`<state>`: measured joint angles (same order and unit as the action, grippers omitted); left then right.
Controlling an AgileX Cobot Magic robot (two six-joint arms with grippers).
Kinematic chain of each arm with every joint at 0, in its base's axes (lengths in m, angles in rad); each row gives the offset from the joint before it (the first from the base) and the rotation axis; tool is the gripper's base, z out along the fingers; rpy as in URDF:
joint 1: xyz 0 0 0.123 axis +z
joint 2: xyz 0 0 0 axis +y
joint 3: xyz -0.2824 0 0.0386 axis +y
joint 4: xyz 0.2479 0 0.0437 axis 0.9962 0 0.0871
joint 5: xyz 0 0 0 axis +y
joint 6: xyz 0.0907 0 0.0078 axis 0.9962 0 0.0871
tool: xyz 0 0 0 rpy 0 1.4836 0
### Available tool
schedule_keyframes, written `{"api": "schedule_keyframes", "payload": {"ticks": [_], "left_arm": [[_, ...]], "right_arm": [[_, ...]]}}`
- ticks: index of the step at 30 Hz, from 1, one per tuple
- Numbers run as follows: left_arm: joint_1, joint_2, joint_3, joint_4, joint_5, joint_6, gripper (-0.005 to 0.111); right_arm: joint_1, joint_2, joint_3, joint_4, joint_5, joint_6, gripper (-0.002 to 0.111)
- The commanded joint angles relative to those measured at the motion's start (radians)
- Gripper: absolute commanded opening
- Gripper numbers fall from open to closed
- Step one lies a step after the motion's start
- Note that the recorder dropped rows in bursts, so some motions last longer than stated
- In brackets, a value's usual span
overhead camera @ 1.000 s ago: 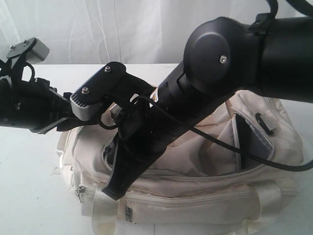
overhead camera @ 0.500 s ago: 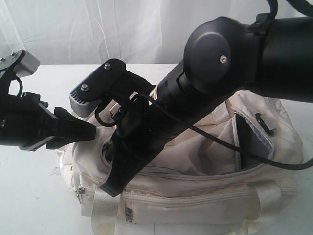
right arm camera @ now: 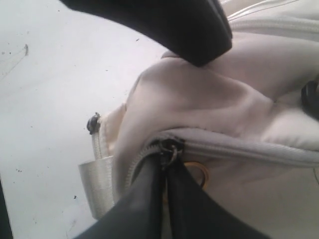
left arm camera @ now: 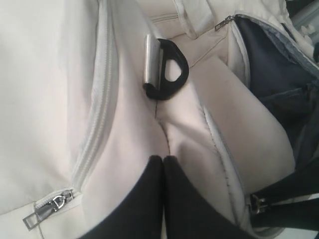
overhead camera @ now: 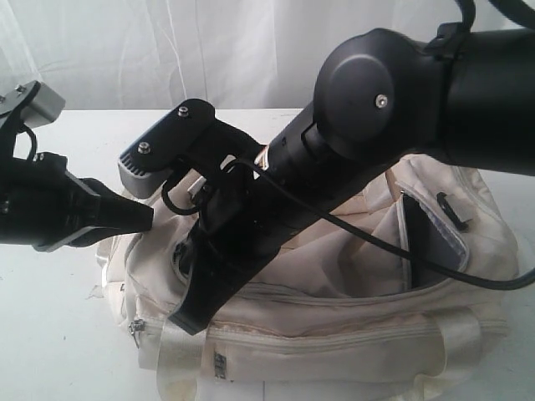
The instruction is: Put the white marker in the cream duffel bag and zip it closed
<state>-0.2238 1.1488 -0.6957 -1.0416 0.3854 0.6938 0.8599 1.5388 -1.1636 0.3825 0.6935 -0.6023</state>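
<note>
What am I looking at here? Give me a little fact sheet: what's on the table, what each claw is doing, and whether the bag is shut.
On the table: cream duffel bag
Left gripper: shut, tips in the air near the bag's end
Right gripper: shut on the zip pull
Bag opening: partly unzipped, dark lining showing
White marker: not in view

The cream duffel bag [overhead camera: 351,334] lies on the white table [overhead camera: 50,334].
</note>
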Motion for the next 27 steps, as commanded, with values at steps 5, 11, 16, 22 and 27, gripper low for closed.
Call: {"api": "schedule_keyframes", "payload": {"ticks": [5, 11, 16, 22, 27], "left_arm": [[0.002, -0.009, 0.009, -0.016, 0.007, 0.056, 0.001], [0.002, -0.031, 0.009, 0.14, 0.027, 0.074, 0.041], [0.002, -0.061, 0.009, 0.19, 0.034, 0.152, 0.061], [0.002, -0.059, 0.009, 0.179, 0.052, 0.152, 0.061], [0.002, -0.048, 0.009, 0.137, 0.031, 0.152, 0.06]], "right_arm": [[0.005, -0.013, -0.002, 0.027, -0.016, 0.004, 0.0], [0.005, -0.013, -0.002, 0.027, -0.007, 0.004, 0.0], [0.005, -0.013, -0.002, 0.027, -0.01, 0.004, 0.0], [0.005, -0.013, -0.002, 0.029, -0.01, 0.004, 0.0], [0.005, -0.013, -0.002, 0.028, -0.016, 0.004, 0.0]]}}
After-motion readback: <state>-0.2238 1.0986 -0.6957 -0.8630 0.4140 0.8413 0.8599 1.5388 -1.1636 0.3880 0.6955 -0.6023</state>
